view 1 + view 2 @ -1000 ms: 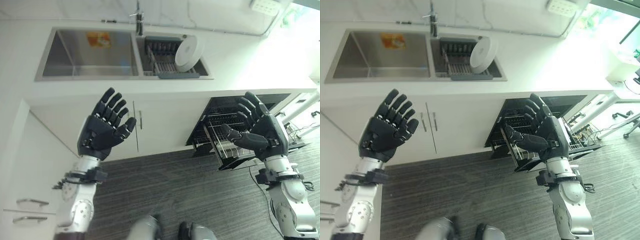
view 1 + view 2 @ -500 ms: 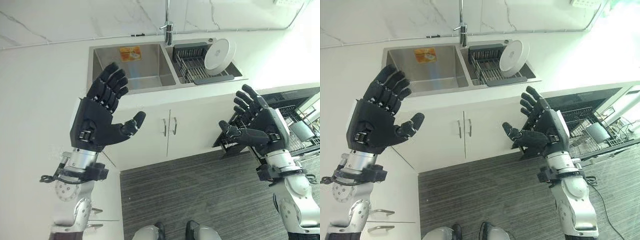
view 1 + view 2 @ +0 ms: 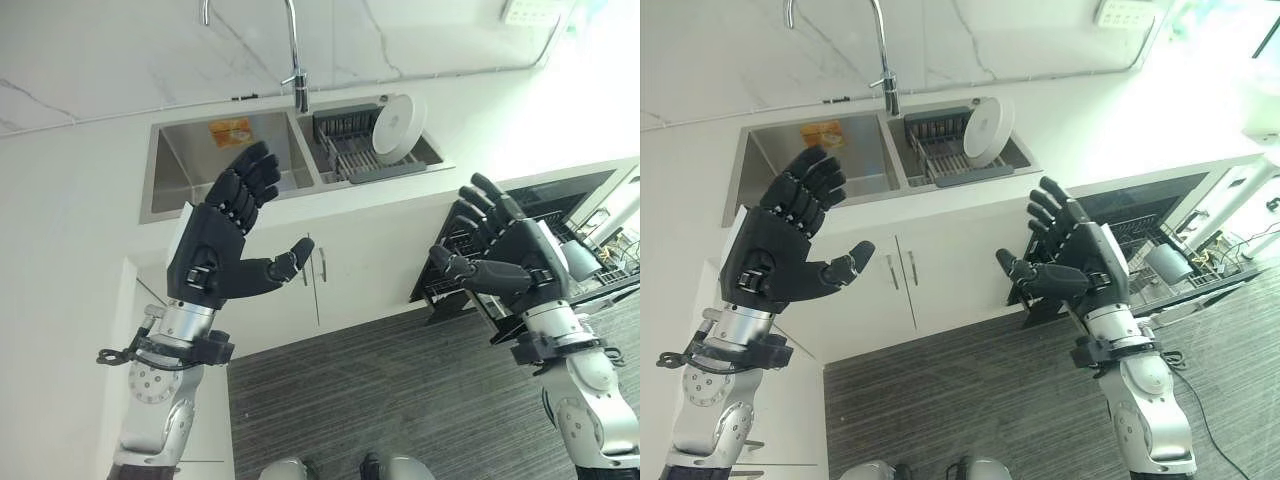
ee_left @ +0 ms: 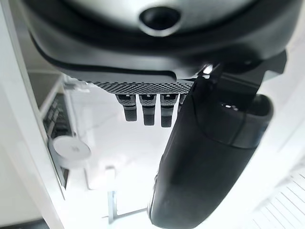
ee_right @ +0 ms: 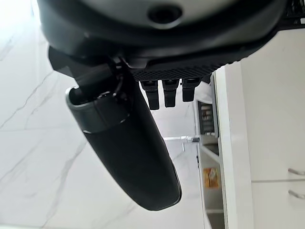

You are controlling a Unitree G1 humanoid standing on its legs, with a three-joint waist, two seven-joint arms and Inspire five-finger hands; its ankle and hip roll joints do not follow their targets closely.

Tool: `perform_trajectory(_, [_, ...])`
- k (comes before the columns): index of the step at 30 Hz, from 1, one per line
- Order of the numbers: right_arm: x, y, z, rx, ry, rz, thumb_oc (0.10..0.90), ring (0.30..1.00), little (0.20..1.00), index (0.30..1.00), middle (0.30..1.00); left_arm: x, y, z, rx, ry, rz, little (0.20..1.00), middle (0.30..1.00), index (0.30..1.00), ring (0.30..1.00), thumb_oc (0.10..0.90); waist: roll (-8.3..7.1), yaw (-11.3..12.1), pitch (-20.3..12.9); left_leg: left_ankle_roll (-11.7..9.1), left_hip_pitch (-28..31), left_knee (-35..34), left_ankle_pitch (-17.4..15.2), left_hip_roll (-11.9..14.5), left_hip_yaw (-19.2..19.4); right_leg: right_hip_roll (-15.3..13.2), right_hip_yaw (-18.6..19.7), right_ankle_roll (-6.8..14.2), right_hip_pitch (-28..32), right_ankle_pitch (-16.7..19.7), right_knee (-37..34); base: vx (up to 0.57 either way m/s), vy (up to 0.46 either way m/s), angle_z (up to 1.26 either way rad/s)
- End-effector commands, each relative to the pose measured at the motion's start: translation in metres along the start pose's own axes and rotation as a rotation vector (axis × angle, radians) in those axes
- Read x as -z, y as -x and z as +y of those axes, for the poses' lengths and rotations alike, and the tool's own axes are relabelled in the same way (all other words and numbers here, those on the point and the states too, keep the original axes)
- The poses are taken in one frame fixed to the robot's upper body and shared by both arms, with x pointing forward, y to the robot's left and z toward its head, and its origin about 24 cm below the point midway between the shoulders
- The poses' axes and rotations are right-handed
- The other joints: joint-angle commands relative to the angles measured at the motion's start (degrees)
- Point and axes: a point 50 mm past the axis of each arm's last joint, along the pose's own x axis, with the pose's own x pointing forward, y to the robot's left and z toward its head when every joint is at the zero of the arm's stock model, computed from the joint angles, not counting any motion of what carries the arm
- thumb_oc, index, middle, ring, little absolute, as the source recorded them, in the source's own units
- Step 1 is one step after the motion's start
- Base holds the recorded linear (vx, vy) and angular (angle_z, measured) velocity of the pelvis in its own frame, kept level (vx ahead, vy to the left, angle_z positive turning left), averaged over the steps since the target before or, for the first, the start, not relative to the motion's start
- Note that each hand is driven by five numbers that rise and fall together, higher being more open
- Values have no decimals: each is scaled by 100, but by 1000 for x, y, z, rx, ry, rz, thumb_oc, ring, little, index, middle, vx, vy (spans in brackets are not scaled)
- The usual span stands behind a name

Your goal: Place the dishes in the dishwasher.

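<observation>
left hand (image 3: 215, 255) raised at left-centre of frame, fingers spread, holding nothing | right hand (image 3: 510, 262) right of centre, same deal, empty | white plate (image 3: 396, 123) propped upright in the drying rack (image 3: 350, 160) up top, so easy to grab | dishwasher (image 3: 560, 215) open at right edge, rack out, guessing it's ready for loading | nothing picked up yet

Sink: a steel double sink (image 3: 190, 175) set into the white countertop (image 3: 80, 200).
Faucet: a tall curved faucet (image 3: 296, 60) behind the divider.
Sticker: an orange sticker (image 3: 231, 132) on the left basin's back wall.
Cabinets: white cabinet doors (image 3: 345, 280) below.
Floor: dark striped floor (image 3: 400, 390).
</observation>
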Motion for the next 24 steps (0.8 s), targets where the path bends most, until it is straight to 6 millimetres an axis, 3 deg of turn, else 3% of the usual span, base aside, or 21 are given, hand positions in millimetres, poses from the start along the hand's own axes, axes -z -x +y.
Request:
perform_trajectory(1, [-44,-15,10,-61,17,-253,800,900,900,900,900,-40,-18,-10,49,-60,-280,900,900,900,900,800,164,-103,-306,116,362,-1197,243,-255,137,233,-37,374,148,385,-629,199,90,-5])
perform_trajectory(3, [-42,-20,17,-67,19,-246,800,900,900,900,900,-40,-18,-11,58,-62,-278,900,900,900,900,800,387,-59,-279,83,-29,-1469,72,-48,271,474,37,437,247,313,-629,215,117,0])
perform_trajectory(5, [-42,-18,18,-67,32,-246,800,900,900,900,900,-41,-19,-13,74,-52,-285,900,900,900,900,800,508,3,-302,-40,-515,-1469,395,101,286,666,59,394,383,185,-629,256,119,-12])
perform_trajectory(10, [-48,-11,16,-121,-11,-271,800,900,900,900,900,-47,-23,-16,96,-64,-312,900,900,900,900,800,507,-1,-529,214,-406,-1469,-81,-94,276,679,9,432,659,-131,-629,272,191,-51])
perform_trajectory(16, [-50,-12,20,-125,-45,-294,800,900,900,900,900,-53,-26,-19,165,-85,-342,900,900,900,900,800,419,90,-647,368,-197,-1469,-341,-205,213,522,-210,489,749,-187,-629,187,107,-4])
perform_trajectory(19, [-55,-12,19,-125,-59,-326,800,900,900,900,900,-69,-25,-24,248,-165,-425,900,900,900,900,800,376,171,-658,457,-136,-1469,-453,-261,106,384,-356,575,830,-153,-629,196,125,17])
perform_trajectory(20, [-56,-12,20,-125,-68,-342,800,900,900,900,900,-71,-26,-23,255,-154,-429,900,900,900,900,800,368,196,-668,490,-102,-1469,-494,-301,35,353,-411,620,879,-80,-629,246,150,-1])
perform_trajectory(22, [-57,-13,24,-130,-91,-365,800,900,900,900,900,-70,-25,-20,262,-135,-418,900,900,900,900,800,408,216,-684,570,-59,-1469,-509,-389,-187,441,-558,854,1111,745,-629,207,136,-4])
perform_trajectory(23, [-55,-12,27,-135,-100,-374,800,900,900,900,900,-69,-24,-20,269,-131,-415,900,900,900,900,800,485,179,-634,617,38,-1469,-538,-367,-321,419,-606,964,940,1252,-127,147,133,-7])
perform_trajectory(24, [-54,-12,30,-144,-110,-381,800,900,900,900,900,-67,-23,-21,270,-143,-413,900,900,900,900,800,560,129,-571,650,134,-1469,-596,-302,-380,236,-661,972,492,1442,334,159,66,-3])
